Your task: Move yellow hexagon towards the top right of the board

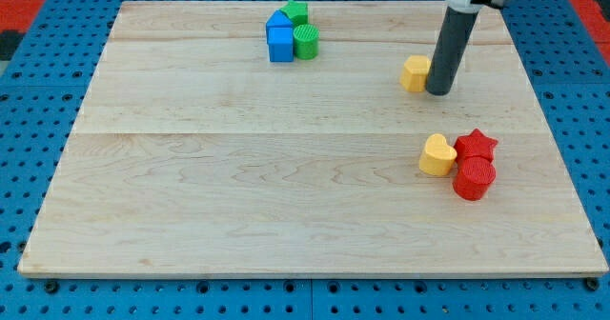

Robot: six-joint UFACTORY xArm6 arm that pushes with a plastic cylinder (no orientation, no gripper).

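Note:
The yellow hexagon lies on the wooden board in the upper right part of the view. My tip stands right beside it on its right side, touching or nearly touching it. The dark rod rises from the tip toward the view's top edge.
A yellow heart, a red star and a red cylinder cluster at the lower right. Two blue blocks, a green star and a green cylinder cluster at the top centre. A blue pegboard surrounds the board.

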